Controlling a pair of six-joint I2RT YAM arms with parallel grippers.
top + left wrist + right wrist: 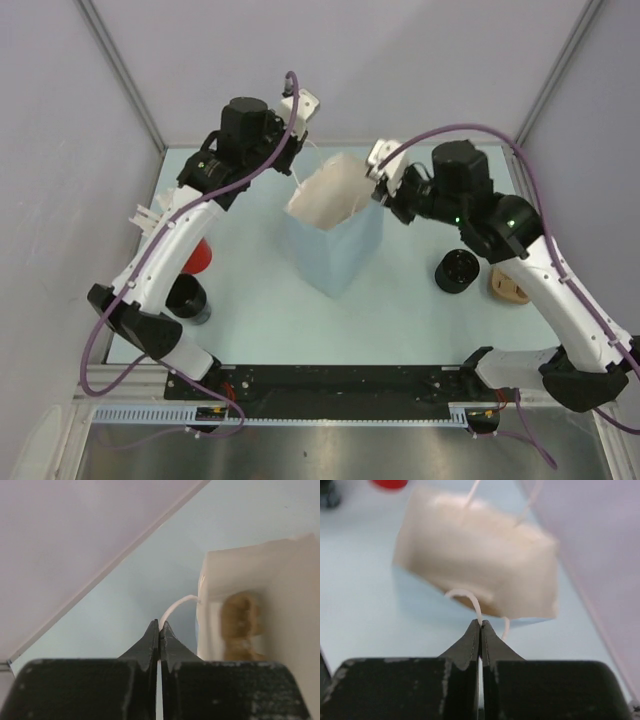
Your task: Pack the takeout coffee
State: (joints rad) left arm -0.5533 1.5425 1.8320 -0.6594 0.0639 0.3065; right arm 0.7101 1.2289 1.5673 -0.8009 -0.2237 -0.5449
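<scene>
The pale-blue paper bag (335,245) stands open in the middle of the table, showing its white inside. My left gripper (290,148) (160,625) is shut on one thin white handle (180,602) at the bag's far-left rim. On the right rim, my right gripper (376,185) (481,624) is shut on the other white handle (467,596). The takeout coffee (457,270), a short black cup with a round black lid, stands on the table right of the bag, under my right arm. Something blurred and brown (240,622) shows inside the bag (250,575).
A brown pulp cup carrier (508,287) lies just right of the coffee. At the left, under my left arm, are a red cup (200,258), white straws (146,214) and another black cup (187,297). Grey walls close in the back and sides.
</scene>
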